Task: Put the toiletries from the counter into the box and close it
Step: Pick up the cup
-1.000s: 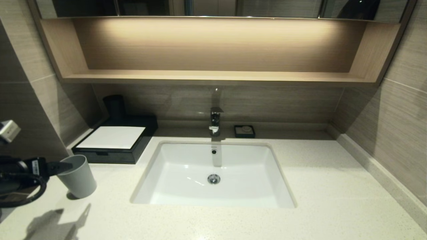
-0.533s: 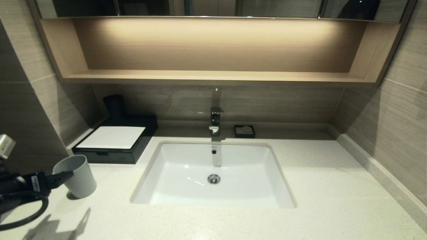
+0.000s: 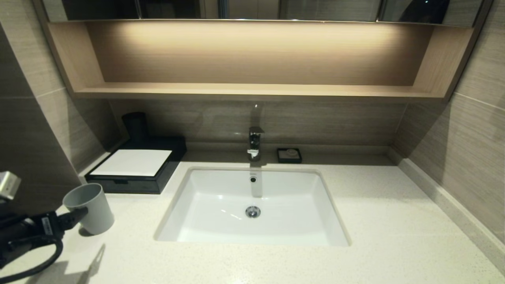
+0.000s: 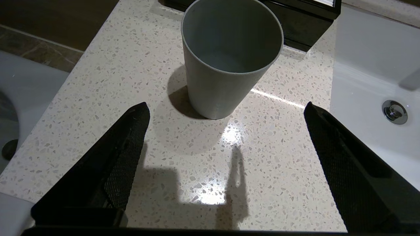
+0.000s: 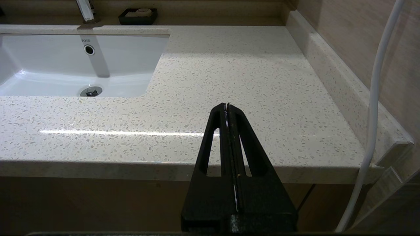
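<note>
bathroom vanity: white sunken basin (image 3: 252,205) in speckled stone surface (image 3: 394,221), chrome faucet (image 3: 255,142), soap dish (image 3: 289,155), tiled walls, tumbler (image 3: 90,208).

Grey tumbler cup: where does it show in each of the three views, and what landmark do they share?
Head view: grey tumbler cup stands at lower left on the counter, in front of the black box, by the left claw.
Left wrist view: cup at top centre, beyond the open claw.
Right wrist view: not in it.
Shared landmark: the basin's drain.
</note>
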`<state>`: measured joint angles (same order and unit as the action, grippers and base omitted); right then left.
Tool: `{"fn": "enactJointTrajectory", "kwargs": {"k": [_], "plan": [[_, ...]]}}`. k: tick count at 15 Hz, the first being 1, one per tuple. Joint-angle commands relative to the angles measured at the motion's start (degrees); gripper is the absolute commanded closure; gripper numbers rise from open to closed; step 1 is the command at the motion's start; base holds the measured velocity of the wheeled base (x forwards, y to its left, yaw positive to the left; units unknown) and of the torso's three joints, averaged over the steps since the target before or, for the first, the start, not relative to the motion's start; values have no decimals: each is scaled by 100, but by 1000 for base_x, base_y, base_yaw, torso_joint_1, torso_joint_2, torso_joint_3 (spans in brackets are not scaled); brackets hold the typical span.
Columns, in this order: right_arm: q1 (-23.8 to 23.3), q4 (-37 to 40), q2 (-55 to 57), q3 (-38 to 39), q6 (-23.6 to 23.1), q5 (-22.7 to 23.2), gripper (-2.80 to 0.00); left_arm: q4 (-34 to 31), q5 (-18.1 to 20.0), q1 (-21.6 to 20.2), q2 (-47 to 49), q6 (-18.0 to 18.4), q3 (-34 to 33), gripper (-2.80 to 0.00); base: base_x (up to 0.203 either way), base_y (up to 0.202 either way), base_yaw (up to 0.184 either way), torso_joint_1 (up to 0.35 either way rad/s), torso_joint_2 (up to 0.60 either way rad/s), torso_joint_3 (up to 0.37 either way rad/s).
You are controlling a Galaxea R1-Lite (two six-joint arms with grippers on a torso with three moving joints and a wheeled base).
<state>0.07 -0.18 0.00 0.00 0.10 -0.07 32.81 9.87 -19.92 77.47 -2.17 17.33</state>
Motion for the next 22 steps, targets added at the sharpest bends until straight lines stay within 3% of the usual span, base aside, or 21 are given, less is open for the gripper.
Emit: {"fn": "enactJointTrajectory", "kwargs": {"k": [1, 18, 22], "plan": [[1, 1, -9, 9, -1, -1, 0, 156, 6, -12, 235, -3, -157, -280, 0, 0, 0, 0, 0, 0], [1, 1, -9, 9, -1, -1, 0, 3140, 172, -38, 1981, 98, -1044, -280, 0, 0, 0, 0, 0, 0], [1, 1, -9, 9, -1, -1, 0, 4301, 173, -38, 2627, 120, -1389, -280, 0, 0, 0, 0, 0, 0]]}}
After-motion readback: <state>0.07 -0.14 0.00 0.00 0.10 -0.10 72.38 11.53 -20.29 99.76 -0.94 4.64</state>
